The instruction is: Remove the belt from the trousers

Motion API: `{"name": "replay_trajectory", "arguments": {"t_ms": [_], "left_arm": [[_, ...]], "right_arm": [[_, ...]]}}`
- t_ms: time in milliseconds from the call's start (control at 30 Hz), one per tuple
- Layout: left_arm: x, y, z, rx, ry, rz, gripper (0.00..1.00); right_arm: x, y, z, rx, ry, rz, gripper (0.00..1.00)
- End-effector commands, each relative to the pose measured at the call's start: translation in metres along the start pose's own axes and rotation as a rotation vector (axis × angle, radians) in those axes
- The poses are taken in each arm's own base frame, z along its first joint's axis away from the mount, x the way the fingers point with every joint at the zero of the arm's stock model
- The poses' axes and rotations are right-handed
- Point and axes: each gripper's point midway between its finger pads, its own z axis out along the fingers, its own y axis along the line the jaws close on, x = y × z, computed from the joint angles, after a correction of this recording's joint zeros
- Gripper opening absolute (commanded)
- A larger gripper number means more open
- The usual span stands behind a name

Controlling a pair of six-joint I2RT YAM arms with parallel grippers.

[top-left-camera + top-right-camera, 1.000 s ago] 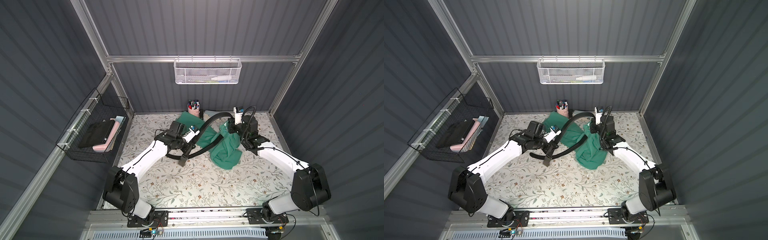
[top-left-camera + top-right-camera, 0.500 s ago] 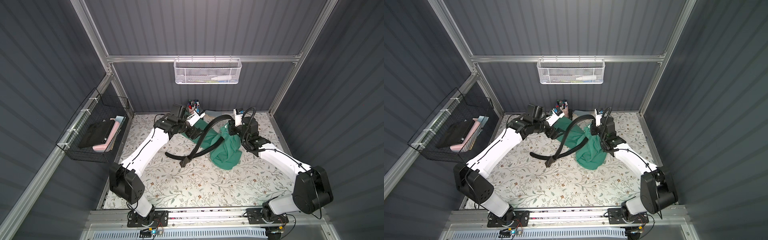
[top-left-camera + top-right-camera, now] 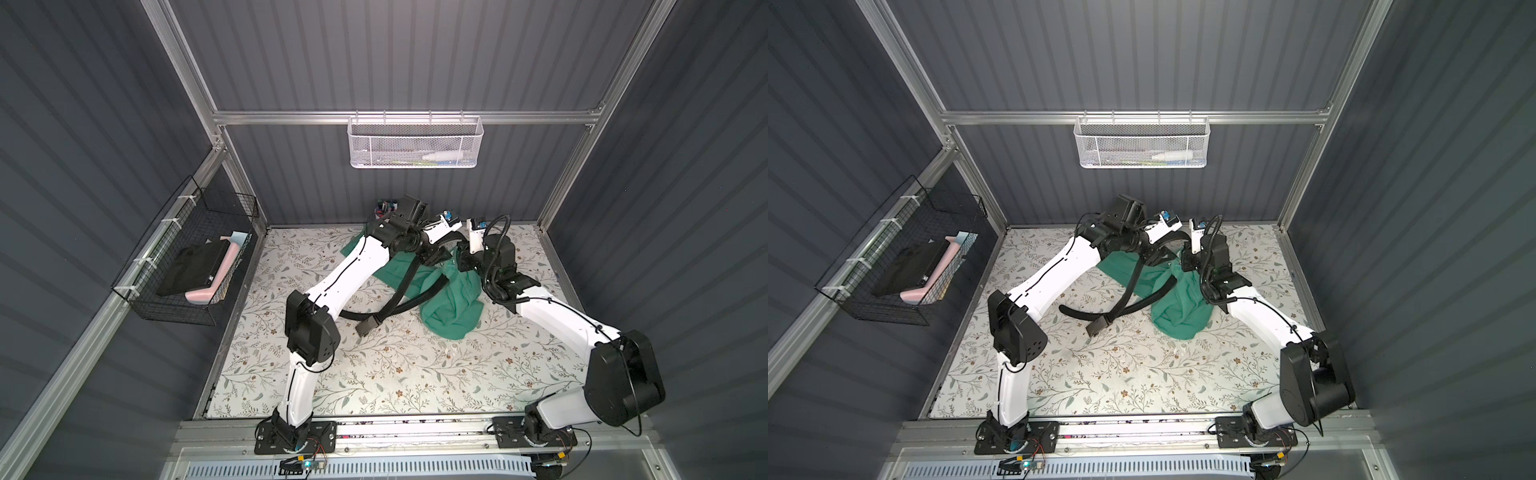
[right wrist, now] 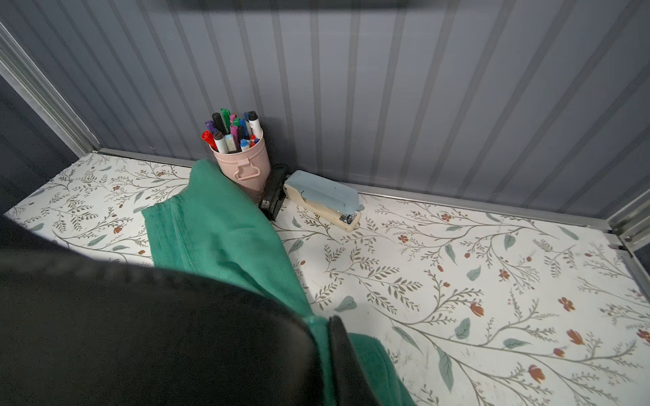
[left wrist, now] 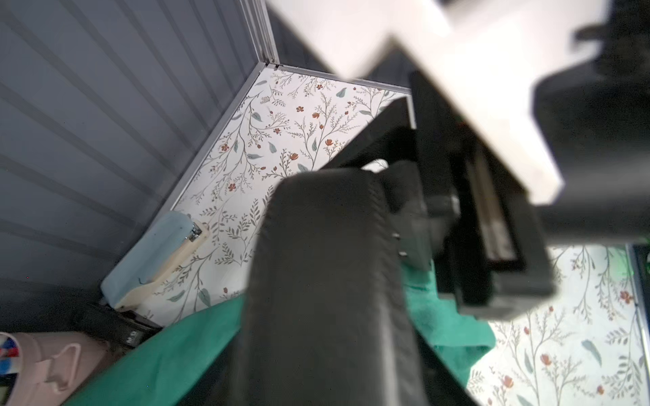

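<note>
Nearly out, we judge: the belt lies mostly free of the trousers.

Its buckle end rests on the floral surface just beside the green heap. Two runs of strap cross the cloth up to the raised bunch where both arms meet. Our right pincer pinches that lifted fold of the trousers. The left pincer sits at the strap, but we cannot tell whether it grips (blur hides its jaws in the wrist view). What is left, as we read it, is drawing the last stretch clear of the bunched cloth, where any threading is hidden.
</note>
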Motion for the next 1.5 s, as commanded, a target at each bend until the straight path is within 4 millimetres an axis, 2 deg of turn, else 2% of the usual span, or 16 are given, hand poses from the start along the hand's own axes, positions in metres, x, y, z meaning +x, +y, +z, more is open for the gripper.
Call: {"name": "replay_trajectory", "arguments": {"t_ms": [0, 133, 233, 400, 500, 600, 667, 733, 900, 967, 1000, 1167, 1200, 1300, 1400, 1467], "left_arm": [[-0.037, -0.002, -0.033, -0.022, -0.070, -0.012, 0.01], [-0.061, -0.012, -0.075, -0.049, -0.142, 0.009, 0.00], [-0.080, -0.017, -0.124, -0.128, -0.210, 0.057, 0.00], [-0.114, -0.029, -0.218, -0.202, -0.371, 0.079, 0.00], [-0.121, -0.037, -0.258, -0.242, -0.438, 0.082, 0.00], [-0.112, -0.033, -0.284, -0.295, -0.468, 0.057, 0.00], [-0.093, -0.018, -0.286, -0.334, -0.460, 0.008, 0.00], [-0.063, 0.000, -0.273, -0.354, -0.410, -0.067, 0.00], [0.025, 0.023, -0.216, -0.333, -0.264, -0.217, 0.00], [0.053, 0.028, -0.201, -0.314, -0.231, -0.277, 0.00], [0.084, 0.026, -0.183, -0.290, -0.177, -0.326, 0.00], [0.176, 0.020, -0.142, -0.263, 0.038, -0.401, 0.00], [0.193, 0.019, -0.136, -0.265, 0.085, -0.399, 0.07], [0.217, 0.019, -0.128, -0.269, 0.185, -0.386, 0.42], [0.209, 0.028, -0.133, -0.264, 0.238, -0.340, 0.70], [0.190, 0.033, -0.139, -0.263, 0.238, -0.306, 0.79]], "right_arm": [[0.002, -0.006, -0.001, 0.033, -0.004, 0.024, 0.08], [0.024, -0.024, 0.001, 0.097, 0.042, 0.074, 0.30], [0.042, -0.033, 0.006, 0.117, 0.082, 0.109, 0.44], [0.068, -0.044, 0.024, 0.148, 0.184, 0.166, 0.50], [0.075, -0.044, 0.035, 0.151, 0.237, 0.180, 0.51], [0.081, -0.042, 0.043, 0.140, 0.271, 0.182, 0.51], [0.082, -0.040, 0.045, 0.134, 0.277, 0.183, 0.50], [0.079, -0.039, 0.045, 0.124, 0.271, 0.188, 0.45], [0.042, -0.039, 0.028, 0.114, 0.160, 0.167, 0.14], [0.023, -0.042, 0.017, 0.131, 0.102, 0.152, 0.06], [0.013, -0.045, 0.011, 0.144, 0.072, 0.140, 0.04], [-0.026, -0.043, -0.015, 0.129, -0.060, 0.048, 0.00], [-0.031, -0.040, -0.018, 0.115, -0.085, 0.026, 0.00], [-0.033, -0.037, -0.019, 0.100, -0.089, 0.010, 0.00], [-0.022, -0.033, -0.011, 0.080, -0.047, 0.007, 0.01], [-0.014, -0.030, -0.006, 0.066, -0.024, 0.009, 0.01]]}}
